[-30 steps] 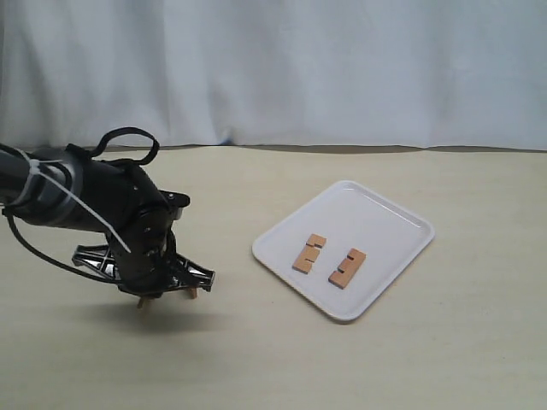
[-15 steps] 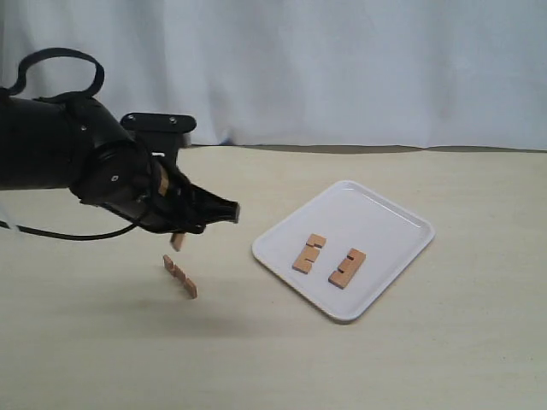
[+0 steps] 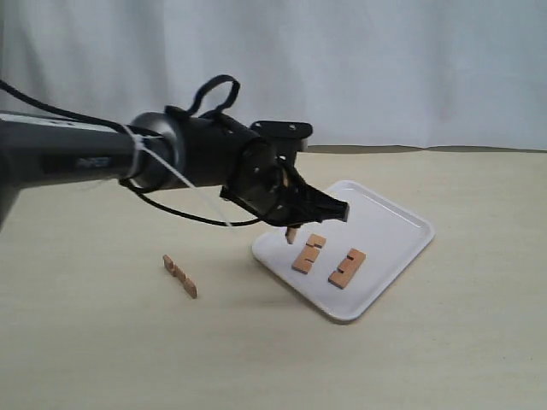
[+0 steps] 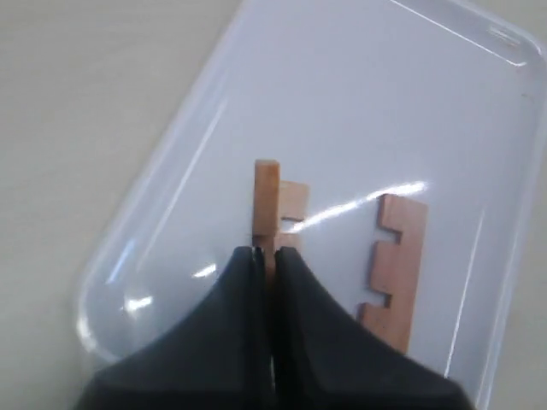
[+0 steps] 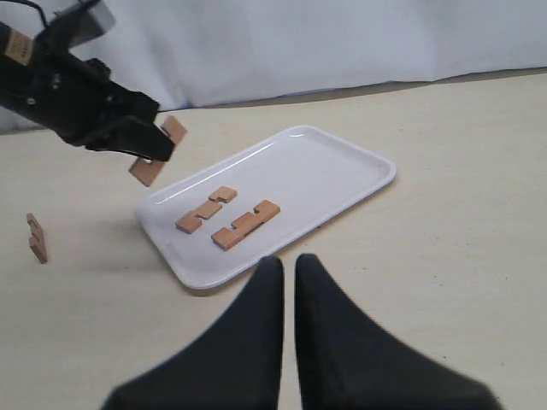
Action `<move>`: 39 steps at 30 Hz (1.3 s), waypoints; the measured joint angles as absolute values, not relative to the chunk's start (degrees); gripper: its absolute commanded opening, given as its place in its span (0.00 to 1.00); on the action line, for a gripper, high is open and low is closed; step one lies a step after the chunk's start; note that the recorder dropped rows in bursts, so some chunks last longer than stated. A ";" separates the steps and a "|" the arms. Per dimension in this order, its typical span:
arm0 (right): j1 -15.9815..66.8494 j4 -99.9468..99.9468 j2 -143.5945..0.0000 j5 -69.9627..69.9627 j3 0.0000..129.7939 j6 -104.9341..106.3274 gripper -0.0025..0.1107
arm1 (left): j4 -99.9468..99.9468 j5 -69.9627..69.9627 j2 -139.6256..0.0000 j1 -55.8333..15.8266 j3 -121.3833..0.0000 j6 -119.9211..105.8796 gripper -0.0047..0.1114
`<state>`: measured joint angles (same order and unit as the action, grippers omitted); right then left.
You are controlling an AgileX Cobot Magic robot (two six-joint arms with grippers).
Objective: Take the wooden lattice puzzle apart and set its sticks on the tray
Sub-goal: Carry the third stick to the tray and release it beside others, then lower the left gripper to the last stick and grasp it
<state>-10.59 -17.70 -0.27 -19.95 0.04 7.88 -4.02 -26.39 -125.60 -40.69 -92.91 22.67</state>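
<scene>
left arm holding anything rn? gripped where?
Yes: the left gripper is shut on one stick, pinched near its middle, both ends jutting out above the tray. The right gripper holds nothing.

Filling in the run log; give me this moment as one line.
left hand: shut on stick, above tray | on tray: two sticks | on table: one stick | right hand: idle

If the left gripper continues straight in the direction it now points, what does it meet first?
Probably the tray. The left gripper holds a stick pointing down over the tray's near end, close beside a stick already lying there; depth is unclear, so it might touch that one first.
</scene>
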 measured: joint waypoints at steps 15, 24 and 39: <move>-10.59 -17.70 -0.27 -19.95 0.04 7.88 0.06 | 0.60 -34.63 -137.86 -42.63 -109.63 15.53 0.58; -10.59 -17.70 -0.27 -19.95 0.04 7.88 0.06 | -4.53 -46.59 -132.99 -42.63 -109.63 14.43 0.57; -10.59 -17.70 -0.27 -19.95 0.04 7.88 0.06 | -21.01 -69.36 -120.64 -42.63 -105.26 20.93 0.57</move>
<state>-10.59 -17.70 -0.27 -19.95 0.04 7.88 -21.01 -69.36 -120.64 -42.63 -105.26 20.93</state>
